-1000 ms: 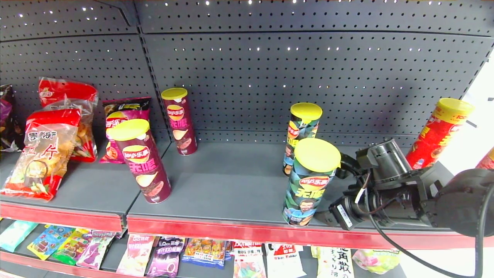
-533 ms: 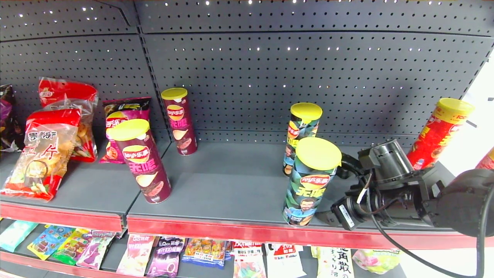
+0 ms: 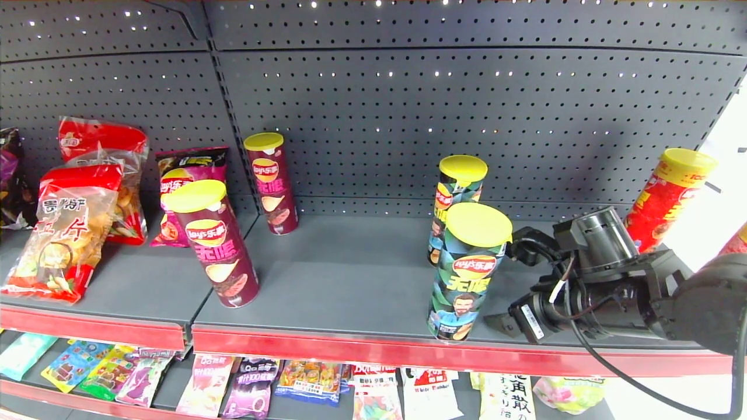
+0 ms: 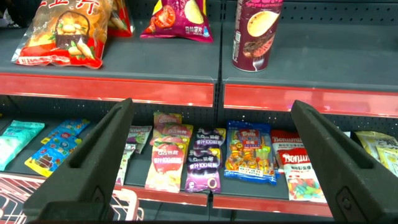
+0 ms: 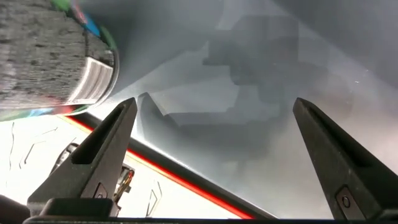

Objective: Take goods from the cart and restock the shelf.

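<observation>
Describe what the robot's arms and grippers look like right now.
The right arm is black, with a rounded joint, a grey metal cylinder, a white label and a looping black cable. Both the right gripper and left gripper have matte black, wedge-shaped fingers.

Head camera is up high, facing the shelf point(image 3: 350, 274) square on and tipped slightly down, with the pegboard point(image 3: 408, 116) across the upper frame and the red edge point(image 3: 350, 349) along the bottom. Left wrist camera sits lower and further back, looking level at that red edge; it shares the purple can point(image 4: 255, 34) and the packets point(image 4: 199, 162) underneath with the head view. Right wrist camera is down at the shelf deck, very close, with the green can point(image 5: 43, 56) looming; the head view has that can at centre right.
</observation>
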You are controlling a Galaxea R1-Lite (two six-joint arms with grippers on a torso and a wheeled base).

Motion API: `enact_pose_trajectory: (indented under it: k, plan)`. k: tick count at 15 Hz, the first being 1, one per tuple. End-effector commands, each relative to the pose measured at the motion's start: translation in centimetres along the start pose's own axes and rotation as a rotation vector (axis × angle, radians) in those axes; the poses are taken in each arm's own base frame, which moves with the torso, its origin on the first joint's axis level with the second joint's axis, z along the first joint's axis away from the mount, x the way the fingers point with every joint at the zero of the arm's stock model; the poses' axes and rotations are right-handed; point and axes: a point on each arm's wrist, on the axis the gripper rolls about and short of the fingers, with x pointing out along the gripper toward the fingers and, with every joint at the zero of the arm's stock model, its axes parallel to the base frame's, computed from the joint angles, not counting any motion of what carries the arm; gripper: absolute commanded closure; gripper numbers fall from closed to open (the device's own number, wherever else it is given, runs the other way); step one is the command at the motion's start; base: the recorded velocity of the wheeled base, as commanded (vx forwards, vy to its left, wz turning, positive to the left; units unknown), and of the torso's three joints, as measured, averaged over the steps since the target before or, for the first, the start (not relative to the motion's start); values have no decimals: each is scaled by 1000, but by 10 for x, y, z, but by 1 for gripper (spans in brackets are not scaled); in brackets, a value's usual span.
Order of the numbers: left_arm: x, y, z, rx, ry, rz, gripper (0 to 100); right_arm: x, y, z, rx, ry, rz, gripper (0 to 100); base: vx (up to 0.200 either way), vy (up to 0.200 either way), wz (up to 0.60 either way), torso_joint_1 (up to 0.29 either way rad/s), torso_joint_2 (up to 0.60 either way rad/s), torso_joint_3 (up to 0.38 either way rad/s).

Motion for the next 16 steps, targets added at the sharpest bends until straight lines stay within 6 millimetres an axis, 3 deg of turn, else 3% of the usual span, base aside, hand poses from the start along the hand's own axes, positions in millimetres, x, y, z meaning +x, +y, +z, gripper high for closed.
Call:
enact_pose_trajectory:
  k: [1, 5, 12, 16]
  plan:
    - [0, 0, 0, 0, -1, 0, 0, -1, -4, 0, 10, -2, -10, 0, 0, 0, 0, 0, 0, 0]
    - [0, 0, 0, 0, -1, 0, 0, -2, -17, -2, 47, 2, -62, 0, 0, 0, 0, 0, 0, 0]
    - [0, 0, 0, 0, -1, -1, 0, -9, -18, 0, 89, -20, -68, 0, 0, 0, 0, 0, 0, 0]
    - [0, 0, 0, 0, -1, 0, 0, 2, -13, 1, 104, 3, -57, 0, 0, 0, 0, 0, 0, 0]
